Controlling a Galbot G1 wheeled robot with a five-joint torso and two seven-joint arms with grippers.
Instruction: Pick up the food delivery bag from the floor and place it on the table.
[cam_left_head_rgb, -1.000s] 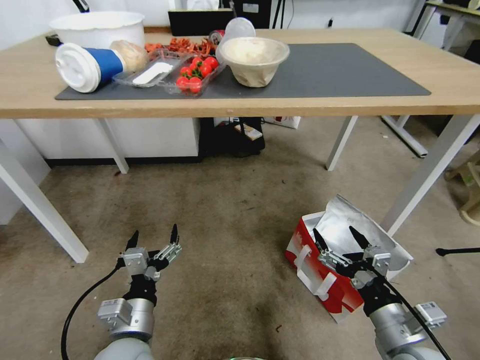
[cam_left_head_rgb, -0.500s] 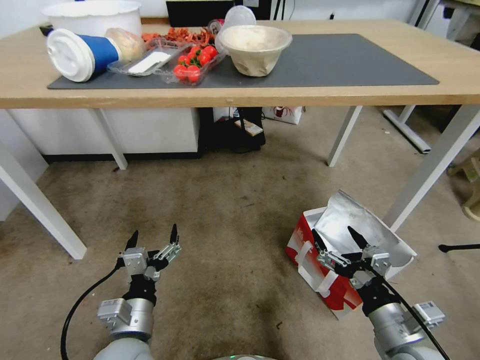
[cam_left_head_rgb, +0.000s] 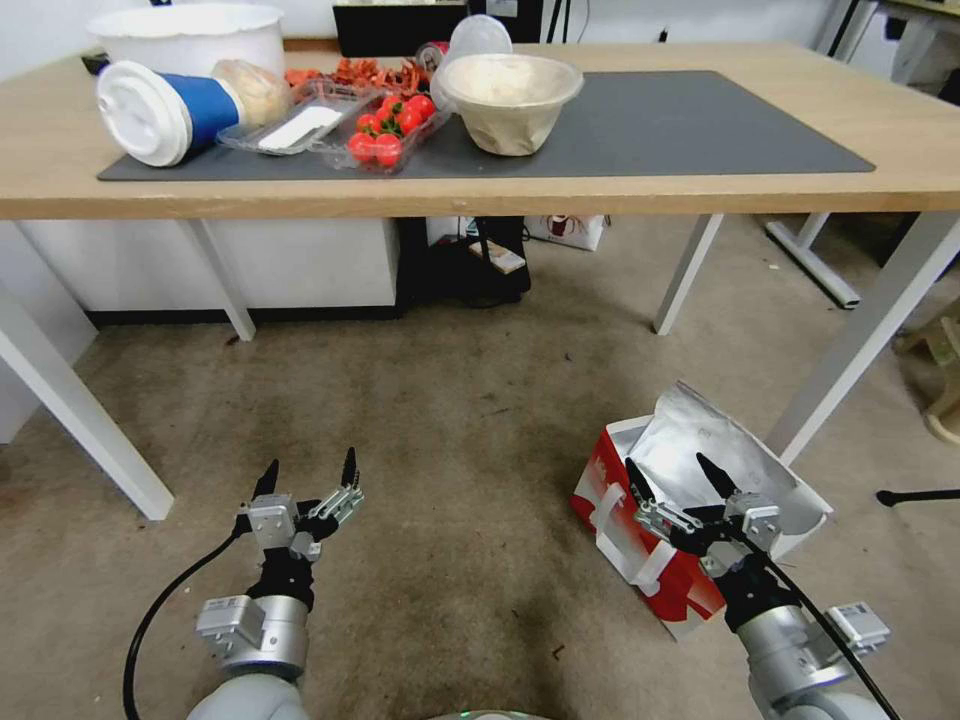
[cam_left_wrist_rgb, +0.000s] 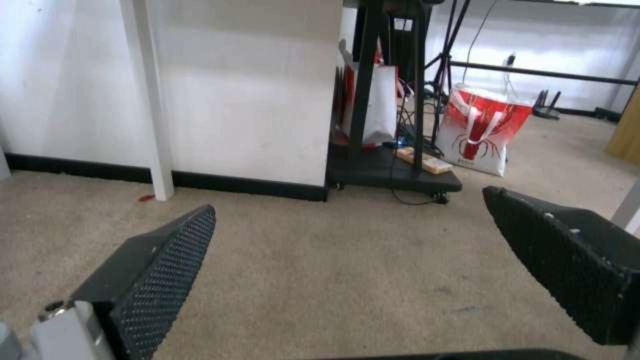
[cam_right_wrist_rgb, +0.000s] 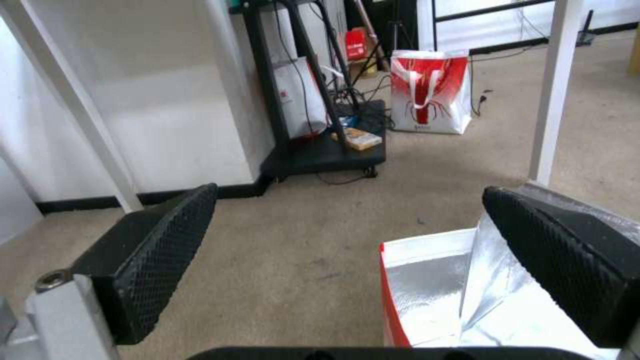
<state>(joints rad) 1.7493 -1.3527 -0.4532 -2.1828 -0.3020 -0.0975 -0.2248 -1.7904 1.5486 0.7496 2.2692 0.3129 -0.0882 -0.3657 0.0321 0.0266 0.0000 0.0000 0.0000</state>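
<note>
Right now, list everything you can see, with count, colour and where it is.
food delivery bag: one, red and white with silver lining, on the floor by the table's right front leg
floor: brownish-grey carpet, stained
table: one, light wood on white legs
mat: one, dark grey, on the table
beige bowl: one, on the mat
cherry tomatoes: one clear tray, red, left of the bowl
blue cup: one, white lid, lying on its side at the mat's left end
white tub: one, table's far left
second red-and-white bag: one, floor beyond the table
black stand: one, under the table
left pincer: open, over bare carpet
right pincer: open, above the bag's opening
</note>
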